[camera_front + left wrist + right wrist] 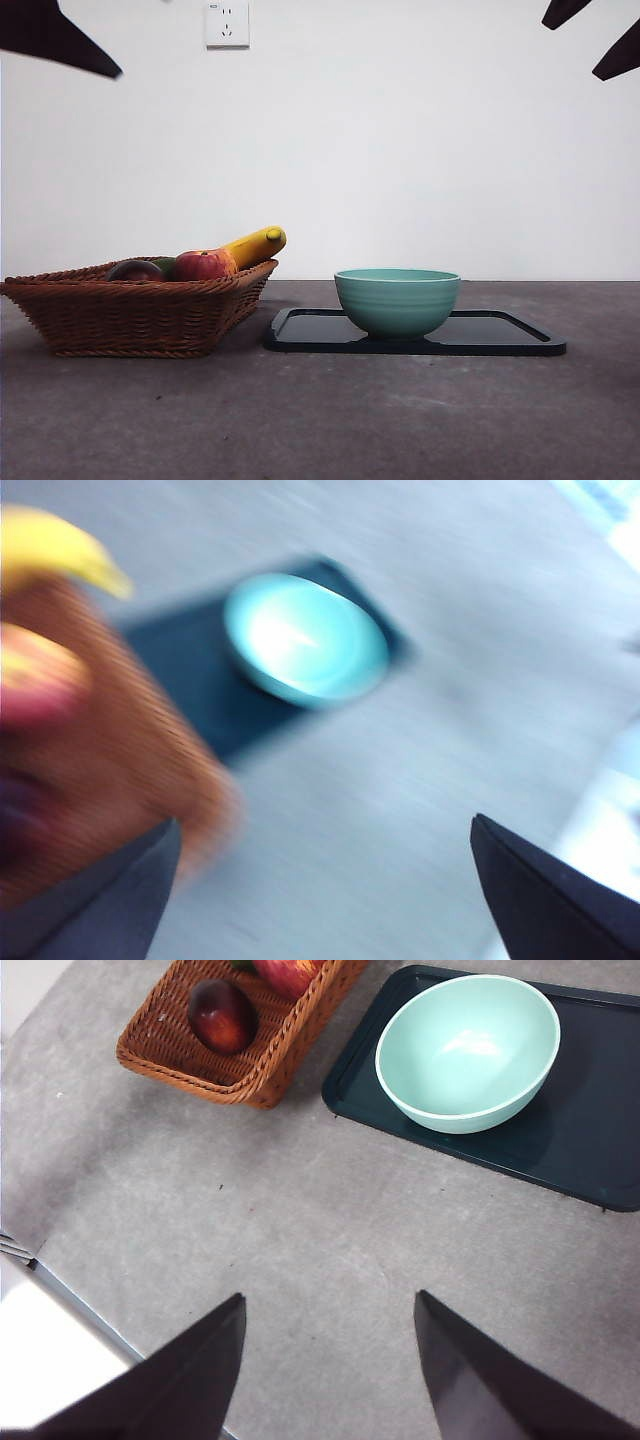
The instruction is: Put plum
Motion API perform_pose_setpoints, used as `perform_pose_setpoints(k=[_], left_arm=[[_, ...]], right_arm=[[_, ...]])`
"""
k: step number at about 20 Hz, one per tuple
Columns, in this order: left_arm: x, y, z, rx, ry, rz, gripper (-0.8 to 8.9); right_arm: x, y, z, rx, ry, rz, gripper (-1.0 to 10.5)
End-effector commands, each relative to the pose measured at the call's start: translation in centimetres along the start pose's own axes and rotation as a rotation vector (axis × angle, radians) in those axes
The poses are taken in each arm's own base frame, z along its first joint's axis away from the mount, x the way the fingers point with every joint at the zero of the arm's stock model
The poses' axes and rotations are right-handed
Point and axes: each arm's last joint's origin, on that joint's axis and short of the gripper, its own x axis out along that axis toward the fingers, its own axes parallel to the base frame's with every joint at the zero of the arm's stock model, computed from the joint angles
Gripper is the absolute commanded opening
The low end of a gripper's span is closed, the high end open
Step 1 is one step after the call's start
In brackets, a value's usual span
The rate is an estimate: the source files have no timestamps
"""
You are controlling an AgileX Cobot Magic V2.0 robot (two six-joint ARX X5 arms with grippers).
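Note:
The plum (135, 269) is dark maroon and lies in the wicker basket (130, 315) at the left. In the right wrist view the plum (222, 1015) rests near a corner of the basket (250, 1070). My right gripper (330, 1305) is open and empty, high above bare table, well away from the fruit. My left gripper (325, 880) is also open and empty. Its view is motion-blurred and shows the basket (110, 770) close by its jaw. In the front view both arms show only as black tips at the top corners.
A red-yellow apple (201, 265), a banana (255, 245) and a green fruit (166, 264) share the basket. A teal bowl (397, 300) stands on a black tray (500, 335) to the right of the basket. A wall socket (227, 23) is on the wall behind.

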Motion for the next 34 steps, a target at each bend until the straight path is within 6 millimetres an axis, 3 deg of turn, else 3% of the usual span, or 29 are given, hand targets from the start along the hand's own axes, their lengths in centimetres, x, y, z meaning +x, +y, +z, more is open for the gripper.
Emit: perform_pose_setpoints(k=[1,5,16,20,26,29,34], left_arm=[[-1.3,-1.3,-0.4,0.012,0.016,-0.100,4.63],[-2.5,-2.3,-1.2,0.032,0.030,-0.107,4.63],[-2.6,-2.3,-1.3,0.034,0.029,-0.107,4.63],[-2.6,-2.3,-1.3,0.035,0.029,-0.107,4.63],[-2.6,-2.3,-1.3,0.035,0.029,-0.107,4.63],[-2.6,-2.3,-1.3,0.035,0.028,-0.107,4.63],[-2.6,-2.3,-1.3,0.035,0.028,-0.107,4.63]], right_arm=[[0.1,0.1,0.2,0.004,-0.008,0.003,2.7],[0.1,0.1,0.2,0.008,-0.008,0.003,2.7],[0.1,0.1,0.3,0.032,-0.015,0.004,2.7],[0.8,-0.1,1.5,0.069,-0.081,0.004,2.7],[4.7,-3.0,6.6,0.125,-0.032,-0.111,2.7],[7.6,-5.1,9.6,0.144,0.026,-0.158,2.7],[12.7,-7.7,12.3,0.153,0.121,-0.191,2.7]])
